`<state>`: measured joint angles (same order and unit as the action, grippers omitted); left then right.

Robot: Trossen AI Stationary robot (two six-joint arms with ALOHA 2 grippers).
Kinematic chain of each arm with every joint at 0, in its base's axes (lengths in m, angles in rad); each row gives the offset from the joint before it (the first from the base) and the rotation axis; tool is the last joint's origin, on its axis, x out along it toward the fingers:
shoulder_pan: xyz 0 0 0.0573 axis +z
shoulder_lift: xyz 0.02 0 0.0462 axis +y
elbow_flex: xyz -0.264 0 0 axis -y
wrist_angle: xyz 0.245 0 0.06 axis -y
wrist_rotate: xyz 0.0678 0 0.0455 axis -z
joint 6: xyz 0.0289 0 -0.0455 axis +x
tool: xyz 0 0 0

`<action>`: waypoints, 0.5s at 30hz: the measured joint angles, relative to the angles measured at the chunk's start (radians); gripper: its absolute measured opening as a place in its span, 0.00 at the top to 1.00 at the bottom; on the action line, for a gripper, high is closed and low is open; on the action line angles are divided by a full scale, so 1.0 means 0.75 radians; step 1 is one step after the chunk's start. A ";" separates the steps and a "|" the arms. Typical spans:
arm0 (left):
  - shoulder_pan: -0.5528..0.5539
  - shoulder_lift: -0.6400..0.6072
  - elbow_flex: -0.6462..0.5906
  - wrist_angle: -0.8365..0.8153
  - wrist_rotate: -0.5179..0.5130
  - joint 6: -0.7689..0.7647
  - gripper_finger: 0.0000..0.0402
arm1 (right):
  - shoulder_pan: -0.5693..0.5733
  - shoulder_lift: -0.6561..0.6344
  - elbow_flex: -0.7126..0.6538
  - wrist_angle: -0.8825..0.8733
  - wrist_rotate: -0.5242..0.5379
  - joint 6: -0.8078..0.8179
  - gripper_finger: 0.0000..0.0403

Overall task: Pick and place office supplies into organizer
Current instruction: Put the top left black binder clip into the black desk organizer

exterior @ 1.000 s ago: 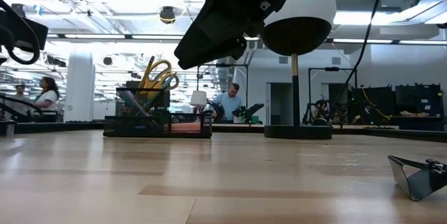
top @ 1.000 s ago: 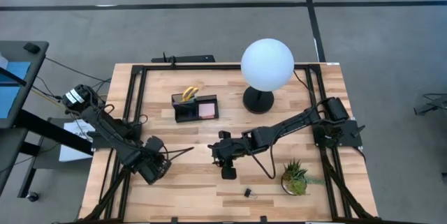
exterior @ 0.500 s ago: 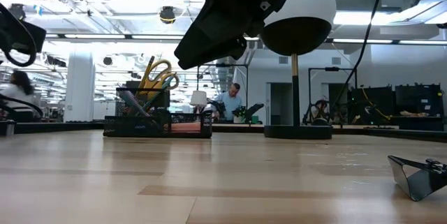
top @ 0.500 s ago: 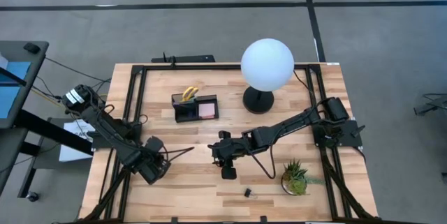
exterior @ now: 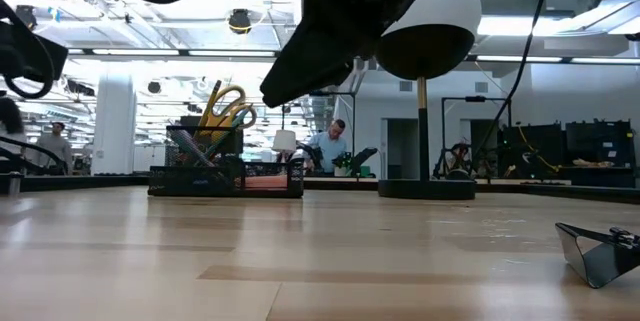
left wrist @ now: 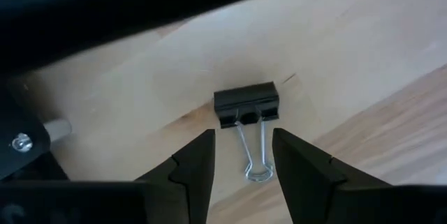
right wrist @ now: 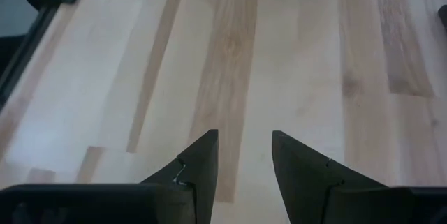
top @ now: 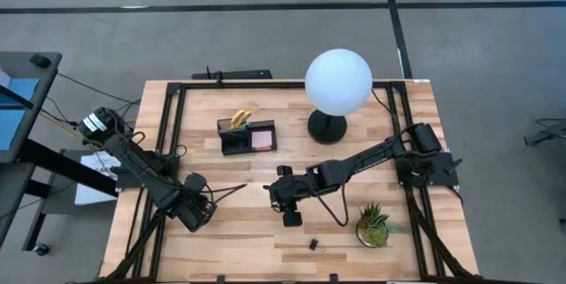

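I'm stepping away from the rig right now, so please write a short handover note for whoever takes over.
Left tool: open, empty, low over the table's left front, fingers either side of a black binder clip's wire handles, not closed on it.
Right tool: open, empty, over bare wood mid-table.
Organizer: at the back, left of the lamp. Yellow-handled scissors stand in its cup; pink sticky-note pad lies in its tray.
Done: scissors and pad are stowed.
Left: the clip at the left tool, and another clip near the front edge beside the plant.
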<state>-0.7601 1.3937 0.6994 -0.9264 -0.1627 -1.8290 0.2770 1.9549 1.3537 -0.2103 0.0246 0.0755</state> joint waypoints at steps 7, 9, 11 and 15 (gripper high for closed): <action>0.002 0.000 0.000 0.101 -0.052 0.017 0.65 | -0.035 0.000 0.000 0.007 0.004 -0.056 0.69; 0.002 0.000 0.000 0.108 -0.054 0.026 0.65 | -0.043 0.000 0.000 0.032 0.004 -0.056 0.69; 0.002 0.000 0.000 0.107 -0.055 0.045 0.65 | -0.052 -0.001 0.001 0.053 0.003 -0.056 0.69; 0.002 0.000 0.000 0.121 -0.085 0.046 0.65 | -0.072 -0.001 -0.001 0.093 0.087 0.008 0.69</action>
<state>-0.7586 1.3937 0.6994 -0.8355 -0.2264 -1.7943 0.2232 1.9545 1.3528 -0.1406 0.0897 0.0813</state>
